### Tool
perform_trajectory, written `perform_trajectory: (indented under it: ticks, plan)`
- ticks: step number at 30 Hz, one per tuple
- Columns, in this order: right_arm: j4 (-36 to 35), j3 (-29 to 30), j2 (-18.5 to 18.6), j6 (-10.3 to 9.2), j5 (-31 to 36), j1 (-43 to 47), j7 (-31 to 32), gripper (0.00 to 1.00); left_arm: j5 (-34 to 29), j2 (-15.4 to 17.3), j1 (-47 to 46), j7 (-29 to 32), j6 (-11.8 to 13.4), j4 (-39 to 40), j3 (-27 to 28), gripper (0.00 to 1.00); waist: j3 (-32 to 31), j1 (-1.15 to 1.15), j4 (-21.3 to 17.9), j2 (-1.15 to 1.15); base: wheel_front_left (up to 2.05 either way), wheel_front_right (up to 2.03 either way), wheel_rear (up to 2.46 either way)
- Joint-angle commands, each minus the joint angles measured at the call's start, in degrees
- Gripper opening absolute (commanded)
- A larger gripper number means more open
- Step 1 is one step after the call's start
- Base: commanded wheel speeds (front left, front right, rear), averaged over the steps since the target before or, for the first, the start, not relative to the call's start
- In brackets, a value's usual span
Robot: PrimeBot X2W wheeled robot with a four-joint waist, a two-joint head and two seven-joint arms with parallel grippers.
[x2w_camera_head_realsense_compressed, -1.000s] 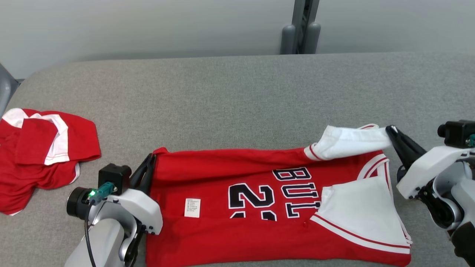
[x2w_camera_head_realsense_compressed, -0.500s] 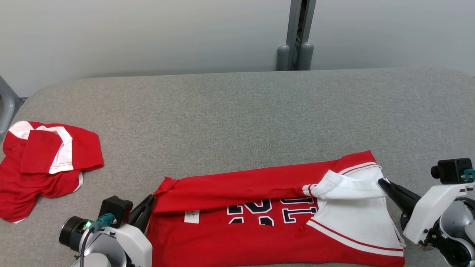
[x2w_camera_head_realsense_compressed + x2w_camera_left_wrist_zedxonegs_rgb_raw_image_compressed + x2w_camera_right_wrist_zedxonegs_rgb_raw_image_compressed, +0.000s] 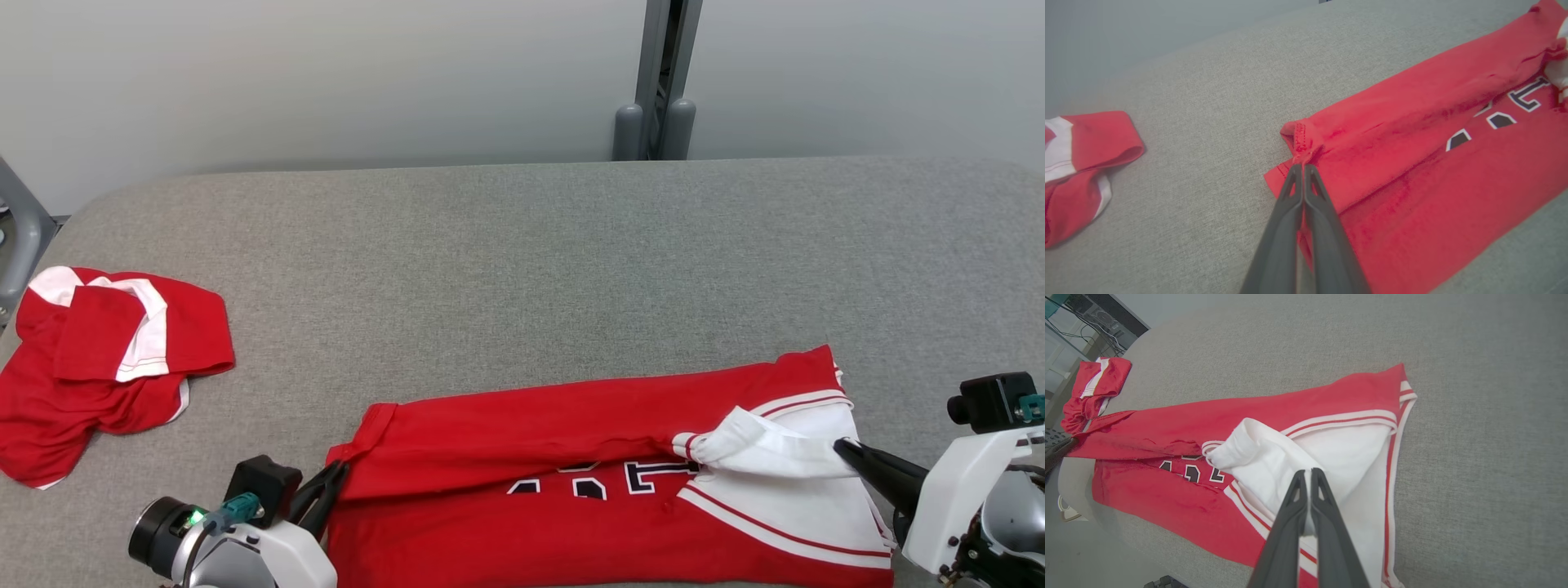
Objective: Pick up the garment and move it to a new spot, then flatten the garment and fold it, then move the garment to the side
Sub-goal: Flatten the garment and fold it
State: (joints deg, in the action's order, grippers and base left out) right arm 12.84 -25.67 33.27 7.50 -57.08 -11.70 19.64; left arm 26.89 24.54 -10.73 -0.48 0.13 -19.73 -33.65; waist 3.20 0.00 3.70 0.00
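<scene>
Grey cloth-covered table (image 3: 522, 269) was seen under the red jersey (image 3: 506, 425), which was laid along the near edge. Its hem corner was pinched by the closed left gripper (image 3: 1303, 167), and its white sleeve (image 3: 1261, 457) was clamped by the closed right gripper (image 3: 1307, 472). If either thin pinch slipped, the fold could be dropped crooked, and the bunched sleeve could be trapped inside. The far long side was doubled over, and the black lettering was half covered.

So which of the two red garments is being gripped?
The lettered jersey, pinched by the left pincer and right pincer; the crumpled garment lies apart, untouched.
</scene>
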Motion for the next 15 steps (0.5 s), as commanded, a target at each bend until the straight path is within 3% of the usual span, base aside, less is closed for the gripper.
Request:
perform_trajectory:
  ticks: [1, 2, 3, 4, 5, 6, 7, 9, 11, 15]
  plan:
    - [-0.81, 1.43, -0.28, -0.02, 0.81, 1.09, 1.08, 0.00, 0.44, 0.60, 0.75, 0.40, 0.44, 0.70, -0.16, 0.00, 0.09, 0.00, 0.06, 0.00, 0.00, 0.00, 0.00]
    - [-0.91, 2.34, -0.60, -0.02, 1.20, 1.67, 1.73, 0.00, 0.48, 0.70, 0.96, 0.87, 0.45, 0.95, -0.33, 0.00, 0.16, 0.00, 0.09, 0.00, 0.00, 0.00, 0.00]
    - [-0.92, 3.05, -1.00, -0.02, 1.56, 2.24, 2.57, 0.09, 0.50, 0.74, 1.11, 1.24, 0.44, 1.15, -0.58, 0.07, 0.21, 0.00, 0.13, 0.00, 0.00, 0.00, 0.00]
    - [-0.97, 3.83, -1.52, -0.02, 1.88, 2.77, 3.44, 0.31, 0.62, 0.79, 1.29, 1.84, 0.35, 1.28, -0.88, 0.21, 0.27, 0.00, 0.14, 0.00, 0.00, 0.00, 0.00]
    - [-0.62, 5.18, -2.25, -0.02, 1.74, 3.27, 4.27, 1.00, 0.72, 0.82, 1.48, 2.29, 0.01, 1.43, -1.05, 0.42, 0.36, 0.00, 0.15, 0.00, 0.00, 0.00, 0.00]
    - [-0.10, 6.52, -3.15, -0.02, 1.38, 3.77, 5.40, 1.00, 1.05, 0.77, 1.66, 2.76, 0.10, 1.52, -1.00, 0.84, 0.41, 0.00, 0.18, 0.00, 0.00, 0.00, 0.00]
    - [-0.35, 7.20, -3.86, -0.01, 1.40, 4.13, 6.81, 1.00, 1.09, 0.91, 1.75, 2.98, 0.22, 1.63, -1.08, 0.98, 0.44, 0.00, 0.21, 0.00, 0.00, 0.00, 0.00]
    - [-0.88, 8.91, -4.65, -0.02, 2.24, 5.14, 9.60, 1.00, 1.14, 1.18, 1.92, 3.32, 0.41, 1.91, -1.18, 1.00, 0.41, 0.00, 0.23, 0.00, 0.00, 0.00, 0.00]
    - [-4.51, 15.81, -7.60, -0.02, 7.93, 7.05, 13.44, 1.00, 1.30, 1.58, 1.34, 2.11, 2.49, 3.49, 0.33, 1.00, -0.11, 0.00, 0.38, 0.00, 0.00, 0.00, 0.00]
    - [-8.19, 18.92, -9.72, -0.02, 11.62, 6.70, 10.62, 1.00, 1.39, 0.36, 0.51, -1.47, 4.91, 4.72, 2.24, 1.00, -0.27, 0.00, 0.46, 0.00, 0.00, 0.00, 0.00]
